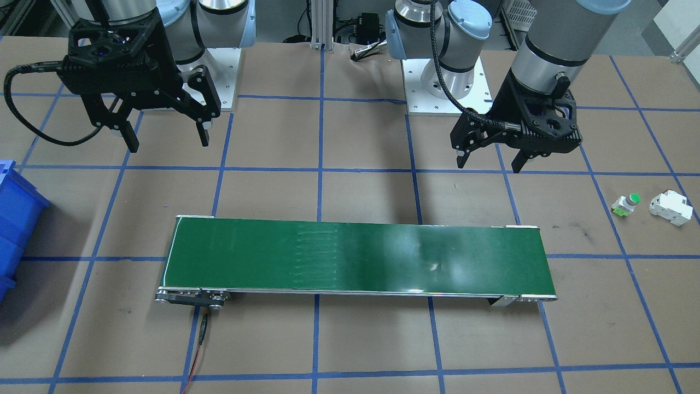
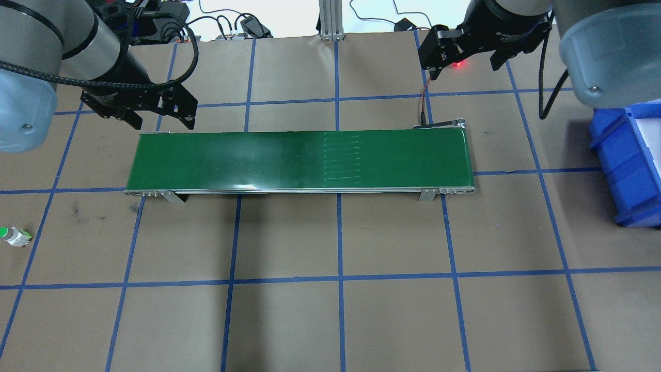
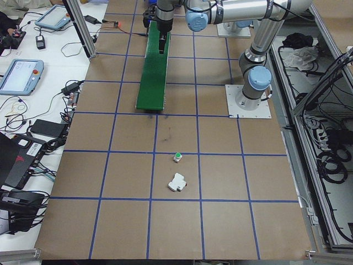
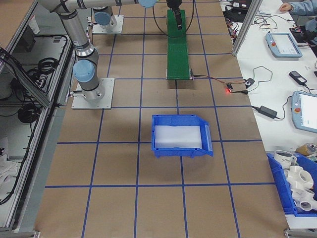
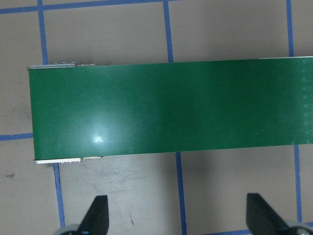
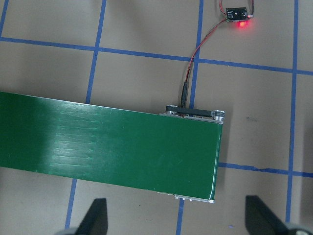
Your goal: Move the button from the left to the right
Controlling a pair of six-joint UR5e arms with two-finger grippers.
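Two grippers hang over the worktop (image 1: 350, 350), both with jaws spread wide and holding nothing. Left gripper (image 1: 490, 158) sits at right of the front-facing frame, beyond the conveyor belt (image 1: 355, 257); right gripper (image 1: 167, 137) at upper left. Button (image 1: 626, 205) stands upright at the far right edge, clear of the belt, just beside a white boxy block (image 1: 670, 207) but apart from it. Pick not yet begun. Judgement: left arm should travel out to the button, align its jaws across the white-grey body rather than the round cap, descend square, and avoid nudging the block. Blue bin (image 1: 16, 219) waits at left edge.
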